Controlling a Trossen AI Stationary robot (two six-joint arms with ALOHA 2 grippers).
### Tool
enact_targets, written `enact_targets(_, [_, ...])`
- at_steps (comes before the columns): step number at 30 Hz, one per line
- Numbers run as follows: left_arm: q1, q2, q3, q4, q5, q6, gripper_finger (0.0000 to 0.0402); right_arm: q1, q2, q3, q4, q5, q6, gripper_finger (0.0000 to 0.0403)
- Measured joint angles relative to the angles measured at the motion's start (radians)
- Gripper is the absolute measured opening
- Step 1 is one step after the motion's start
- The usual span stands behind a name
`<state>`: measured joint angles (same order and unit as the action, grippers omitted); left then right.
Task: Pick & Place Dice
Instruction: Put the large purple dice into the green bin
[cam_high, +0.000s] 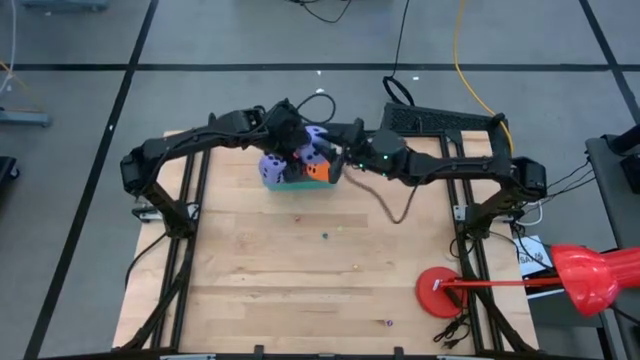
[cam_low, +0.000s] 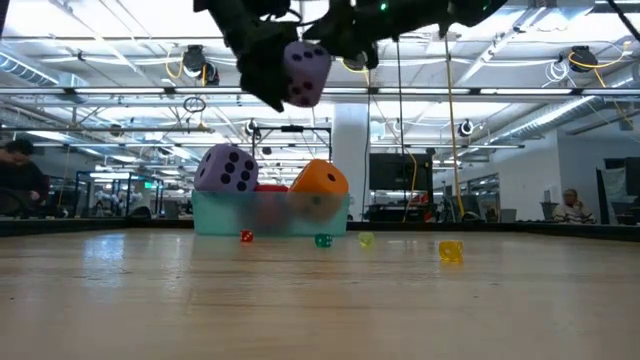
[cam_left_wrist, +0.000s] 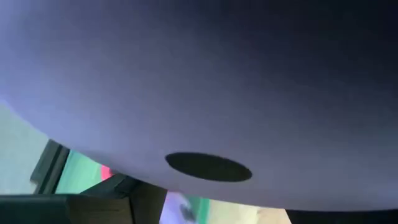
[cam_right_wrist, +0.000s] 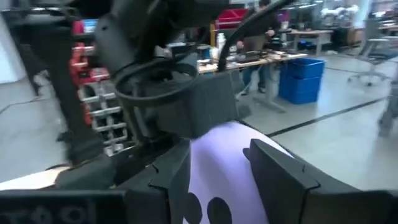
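Low view: purple die (cam_low: 305, 73) aloft in both end effectors (tray (cam_low: 268, 215) below), tiny dice (cam_low: 450, 251) scattered nearby.

Both dark arms reach inward from their own sides of the counter's far end, elbows bent outward, wrists meeting near the middle; the left pincer (cam_high: 296, 140) hangs raised above the counter with its fingers spread wide, clamped on a purple die (cam_low: 305, 72) lifted into the air; the right pincer (cam_high: 335, 152) sits just beside it, also raised, its two dark fingers (cam_right_wrist: 283, 171) partly parted and flanking the same die.
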<state>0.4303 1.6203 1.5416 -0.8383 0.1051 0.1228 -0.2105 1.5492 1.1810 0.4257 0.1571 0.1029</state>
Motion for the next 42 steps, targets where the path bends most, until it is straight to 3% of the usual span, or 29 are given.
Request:
enact_targets(3, [0.007,0.004,-0.001,0.045,-0.013,-0.006,0.0267,-0.006,0.02,-0.001,-0.004,0.008,0.005,0.0153])
enact_targets(13, [0.011,-0.001,-0.001,-0.067,-0.028,0.002,0.0267,-0.007,0.05,-0.006,-0.04,-0.023,0.016,0.0153])
enact_targets(29, [0.056,-0.004,0.0,-0.083,-0.027,0.034,0.0267,-0.009,0.066,-0.01,-0.033,-0.013,0.025,0.0153])
enact_targets(42, [0.09,-0.005,-0.073,-0.053,-0.023,0.057,0.0267,-0.013,0.143,-0.012,0.005,0.008,0.042,0.0153])
